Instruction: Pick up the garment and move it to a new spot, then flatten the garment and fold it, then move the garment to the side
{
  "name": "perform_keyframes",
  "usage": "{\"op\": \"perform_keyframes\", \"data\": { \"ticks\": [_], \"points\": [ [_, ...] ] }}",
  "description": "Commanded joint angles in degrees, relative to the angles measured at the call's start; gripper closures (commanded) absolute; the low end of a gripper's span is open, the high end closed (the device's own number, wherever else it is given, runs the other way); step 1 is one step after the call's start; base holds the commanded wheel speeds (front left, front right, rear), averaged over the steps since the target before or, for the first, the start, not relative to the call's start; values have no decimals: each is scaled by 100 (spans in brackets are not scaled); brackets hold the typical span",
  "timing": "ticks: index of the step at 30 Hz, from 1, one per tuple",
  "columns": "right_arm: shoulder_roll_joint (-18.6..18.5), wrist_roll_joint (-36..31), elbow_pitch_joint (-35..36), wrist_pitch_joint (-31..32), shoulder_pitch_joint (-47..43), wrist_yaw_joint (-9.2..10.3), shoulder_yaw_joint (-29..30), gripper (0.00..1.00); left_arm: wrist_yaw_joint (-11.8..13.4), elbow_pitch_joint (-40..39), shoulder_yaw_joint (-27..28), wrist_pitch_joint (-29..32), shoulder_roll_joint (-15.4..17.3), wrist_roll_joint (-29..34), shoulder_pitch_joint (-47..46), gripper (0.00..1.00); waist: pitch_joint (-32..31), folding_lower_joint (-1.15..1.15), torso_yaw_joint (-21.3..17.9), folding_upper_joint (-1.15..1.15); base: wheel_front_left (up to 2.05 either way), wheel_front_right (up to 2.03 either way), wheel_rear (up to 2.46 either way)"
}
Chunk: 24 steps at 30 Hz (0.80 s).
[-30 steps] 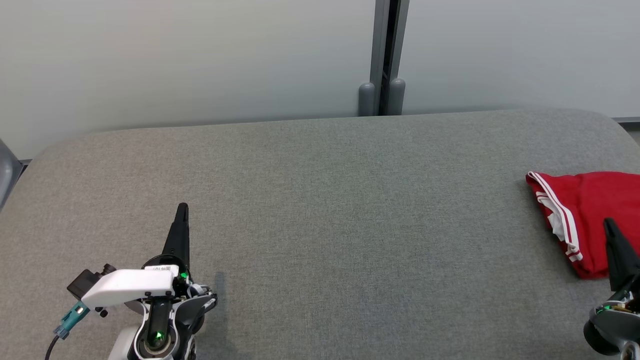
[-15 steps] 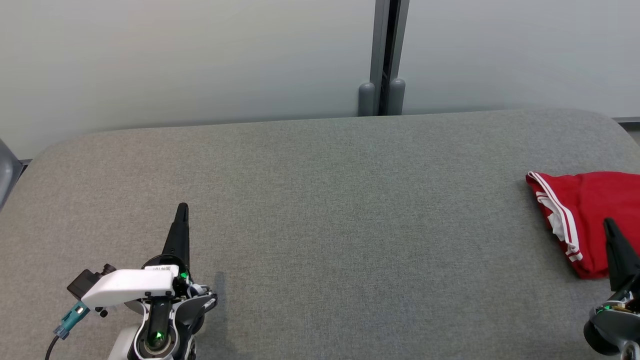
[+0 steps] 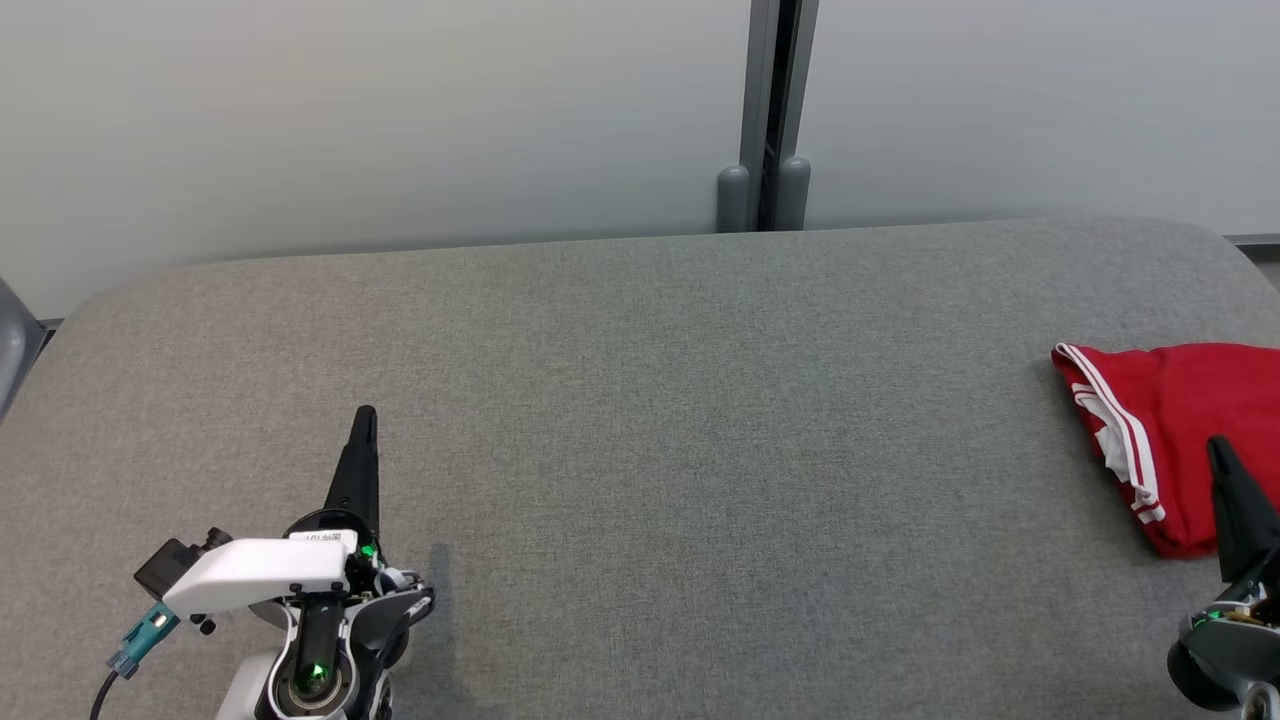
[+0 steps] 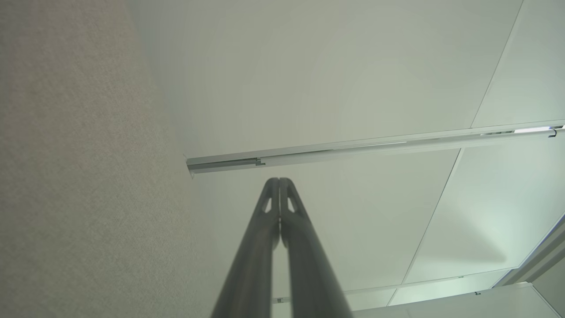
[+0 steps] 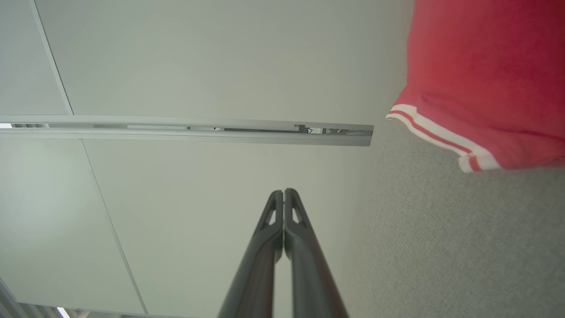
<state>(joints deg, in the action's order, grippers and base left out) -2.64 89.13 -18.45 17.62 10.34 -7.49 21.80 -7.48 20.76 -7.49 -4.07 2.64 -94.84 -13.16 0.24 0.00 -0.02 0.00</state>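
Left gripper (image 3: 366, 413) and right gripper (image 3: 1216, 444) clenched, empty. Garment (image 3: 1180, 400) lay at 3 o'clock; probably best to open right jaws wide and pinch its edge deeply.

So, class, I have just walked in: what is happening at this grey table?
Nothing is being handled right now. The red garment lies folded at the right side of the grey table. The right gripper, shut and empty, is close by it. The left gripper, also shut and empty, is over bare table far from it.
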Motion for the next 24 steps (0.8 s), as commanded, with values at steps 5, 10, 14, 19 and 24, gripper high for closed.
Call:
{"op": "perform_keyframes", "data": {
  "ticks": [5,10,14,19,24],
  "points": [
    [-46,7,-1,6,52,0,10,100,-29,-7,20,13,20,-5,-81,100,0,0,0,0,0,0,0],
    [-46,7,-1,6,52,0,10,100,-29,-7,20,13,20,-5,-81,100,0,0,0,0,0,0,0],
    [-46,7,-1,6,52,0,11,100,-29,-7,20,13,20,-5,-81,100,0,0,0,0,0,0,0],
    [-46,7,-1,6,52,0,10,100,-29,-7,20,13,20,-5,-81,100,0,0,0,0,0,0,0],
    [-47,7,-1,6,52,0,10,100,-29,-8,20,13,20,-5,-81,100,0,0,0,0,0,0,0]
  ]
}}
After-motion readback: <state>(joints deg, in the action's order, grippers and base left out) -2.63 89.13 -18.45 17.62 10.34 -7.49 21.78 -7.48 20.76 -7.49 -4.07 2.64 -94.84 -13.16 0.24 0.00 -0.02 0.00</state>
